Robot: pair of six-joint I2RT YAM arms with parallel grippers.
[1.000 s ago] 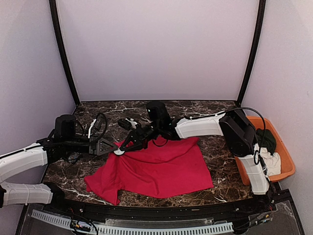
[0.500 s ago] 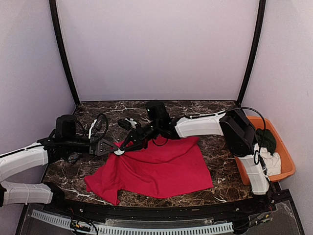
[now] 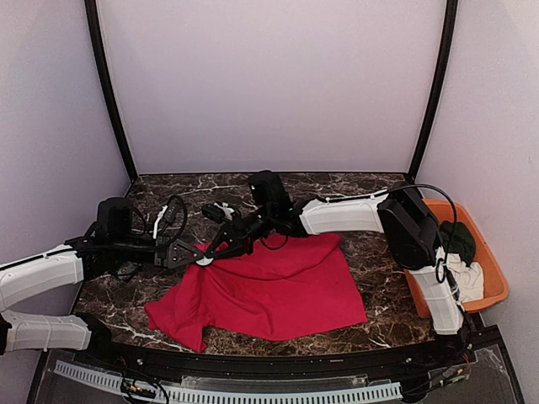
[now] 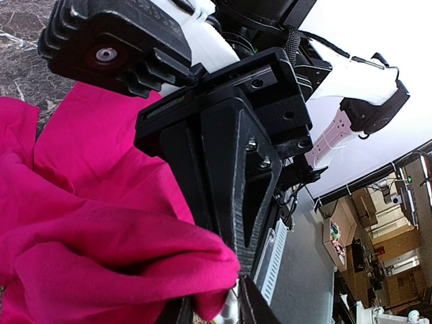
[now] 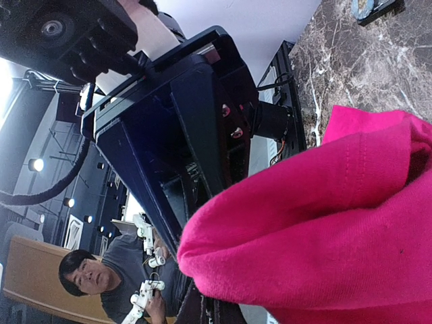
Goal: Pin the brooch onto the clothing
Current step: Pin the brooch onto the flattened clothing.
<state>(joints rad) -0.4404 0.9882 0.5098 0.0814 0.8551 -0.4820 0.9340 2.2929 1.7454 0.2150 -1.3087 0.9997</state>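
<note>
My left arm comes in low from the left edge with its forearm nearly level. Its wrist is turned so that the left gripper points right, well above the marble table. My right arm rises from its base at the near right and folds at the elbow beside the orange bin. Its forearm runs leftward across the back of the table, and the wrist tips down so the right gripper slants toward the left one. The two sets of fingertips meet almost nose to nose at the far left corner of the red T-shirt. The shirt lies spread on the table between the arms, with that corner drawn up off the marble. Through the right wrist camera I see the right jaws squeezed together on a rounded fold of the shirt. Through the left wrist camera the left jaws stand only narrowly apart. They are closed on a small pale piece I take to be the brooch, mostly hidden by bunched fabric pressed against it. The bin holds a dark green garment and a white cloth, well apart from the shirt.
</note>
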